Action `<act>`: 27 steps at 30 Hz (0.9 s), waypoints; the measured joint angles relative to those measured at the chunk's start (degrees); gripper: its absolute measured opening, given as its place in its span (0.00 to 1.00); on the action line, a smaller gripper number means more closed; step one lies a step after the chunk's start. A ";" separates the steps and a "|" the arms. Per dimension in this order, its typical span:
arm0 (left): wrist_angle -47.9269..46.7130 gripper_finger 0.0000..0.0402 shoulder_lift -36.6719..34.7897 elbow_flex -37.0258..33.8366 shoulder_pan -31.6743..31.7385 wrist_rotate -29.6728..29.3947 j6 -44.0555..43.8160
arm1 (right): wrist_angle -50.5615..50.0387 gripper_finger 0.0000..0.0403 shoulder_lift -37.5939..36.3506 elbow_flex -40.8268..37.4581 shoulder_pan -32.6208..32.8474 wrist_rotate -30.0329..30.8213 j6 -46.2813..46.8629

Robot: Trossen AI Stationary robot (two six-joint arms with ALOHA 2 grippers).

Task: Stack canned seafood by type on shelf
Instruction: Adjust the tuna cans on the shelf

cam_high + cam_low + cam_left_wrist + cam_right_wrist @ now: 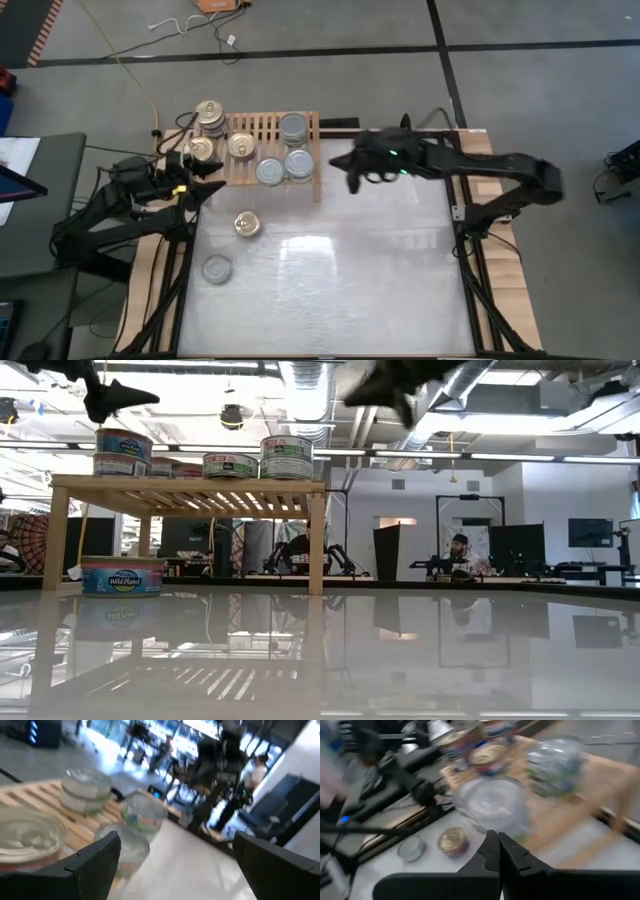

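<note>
From above, most canned seafood sits on the shelf (270, 148), with a gold-topped tin (247, 224) and a silver-topped tin (216, 268) loose on the bench (380, 270); the left end effector (205, 178) hangs released beside the shelf and the right end effector (352, 172) is clenched and empty. Level with the bench, one of the loose tins stands in front of the shelf. These tins look rigid, smooth and fairly dense, so gripping across the round side wall seems safest.

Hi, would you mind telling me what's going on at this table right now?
Two robot arms are sorting tins onto the wooden shelf. Several tins already sit there, gold tops at its left end, silver tops toward the right. Neither arm holds anything: the left gripper is open beside the shelf's left end, and the right gripper is shut, just off its right end. A gold-topped tin and a silver-topped tin wait on the table.
</note>
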 joint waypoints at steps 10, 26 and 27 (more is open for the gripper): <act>2.14 0.90 13.48 4.59 0.00 -5.82 -4.79 | 2.56 0.06 -19.77 -21.57 5.05 11.37 8.63; -26.18 0.89 54.54 44.27 2.01 -14.28 -4.20 | -6.83 0.06 -36.33 -22.82 5.04 11.30 -1.70; -26.94 0.89 56.29 46.92 1.83 -15.25 -3.30 | -7.57 0.06 -36.92 -22.82 5.04 11.30 -2.18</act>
